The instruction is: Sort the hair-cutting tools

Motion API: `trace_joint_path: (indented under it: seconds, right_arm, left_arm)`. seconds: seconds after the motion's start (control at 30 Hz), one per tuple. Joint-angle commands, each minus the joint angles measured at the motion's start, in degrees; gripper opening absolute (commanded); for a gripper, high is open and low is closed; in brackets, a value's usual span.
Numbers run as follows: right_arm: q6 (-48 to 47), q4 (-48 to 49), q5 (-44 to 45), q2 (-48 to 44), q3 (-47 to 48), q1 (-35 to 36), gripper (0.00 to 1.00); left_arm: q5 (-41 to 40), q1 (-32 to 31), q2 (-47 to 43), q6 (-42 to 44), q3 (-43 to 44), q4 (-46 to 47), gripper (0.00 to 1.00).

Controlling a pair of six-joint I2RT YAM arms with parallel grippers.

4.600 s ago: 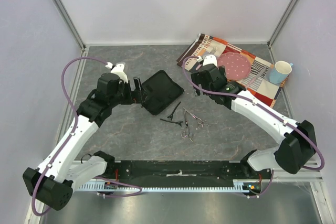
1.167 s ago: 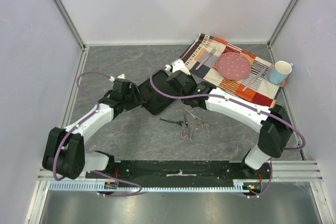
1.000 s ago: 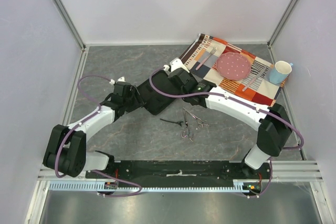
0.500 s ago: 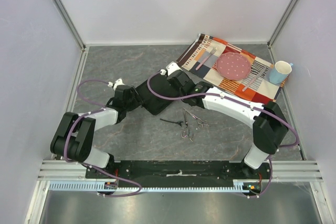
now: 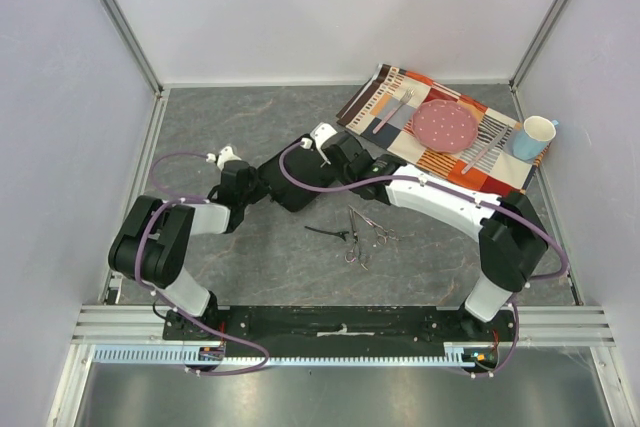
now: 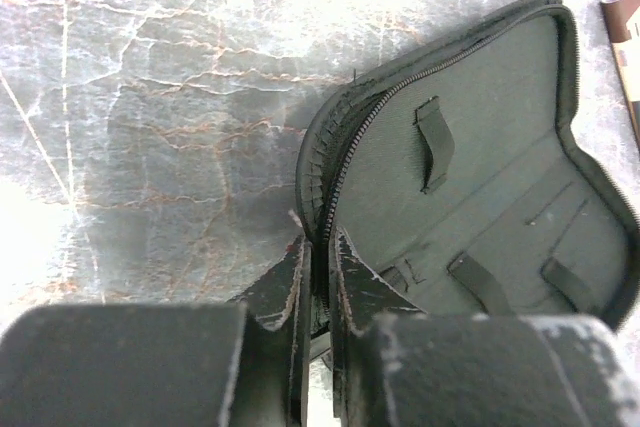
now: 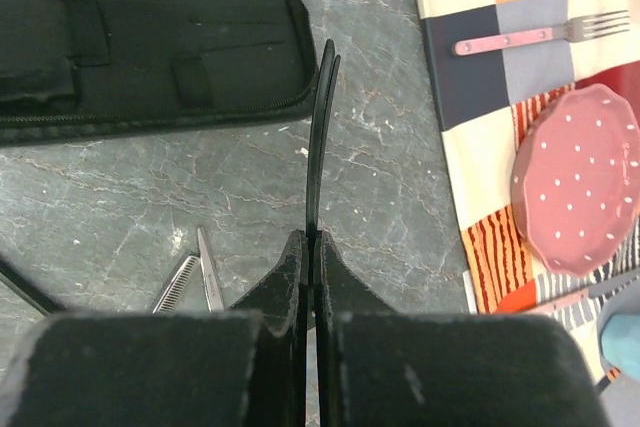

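Sliding the hair clip (image 7: 319, 137), clamped in the right fingers (image 7: 283, 282) beside the open case (image 6: 480, 187), under a strap (image 6: 435, 142) should go slowly while the left fingers (image 6: 287, 282), pinched on its rim, hold it steady.

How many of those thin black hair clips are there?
2. One black clip is pinched in the right pincer; the other clip lies flat just left of the scissors. None seems hidden.

Case (image 6: 470, 197): mid-table, its left rim between left gripper's (image 6: 318, 247) fingers.
Scissors (image 5: 354, 237), clip (image 5: 327, 233): lay before case.
Second clip (image 7: 320, 137): in right gripper (image 7: 311, 242), right of case.
Mat (image 5: 440, 160): rear right; bore fork (image 5: 393, 112), plate (image 5: 446, 125), knife (image 5: 482, 152), left to right.
Cup (image 5: 535, 137): at mat's right end.
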Motion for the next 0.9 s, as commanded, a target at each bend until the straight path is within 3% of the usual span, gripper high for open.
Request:
trace_joint_path:
  seconds: [0.0,0.13,0.33,0.47,0.67,0.87]
  right_arm:
    - [-3.03,1.18,-5.0,1.22,-0.01,-1.51,0.0]
    - [-8.65,0.83,-8.87,3.33,0.34,-2.74,0.0]
    - [-19.98,2.23,-8.71,7.2,1.57,-4.67,0.0]
    - [-29.11,1.97,-13.87,8.69,4.03,-7.05,0.0]
    - [-39.23,2.06,-18.45,11.95,6.32,-9.42,0.0]
    - [-44.08,1.7,-25.83,12.48,4.04,-11.71,0.0]
  left_arm:
    - [-0.03,0.76,1.44,0.76,1.03,2.68,0.05]
    - [6.37,1.29,2.84,5.41,3.84,2.25,0.02]
    - [23.95,2.87,7.15,14.02,10.08,3.38,0.02]
    - [33.08,2.87,9.17,19.39,15.96,-2.14,0.02]
    - [38.55,2.87,10.85,30.64,25.37,-17.68,0.02]
    - [41.97,3.05,10.32,37.5,26.78,-21.31,0.02]
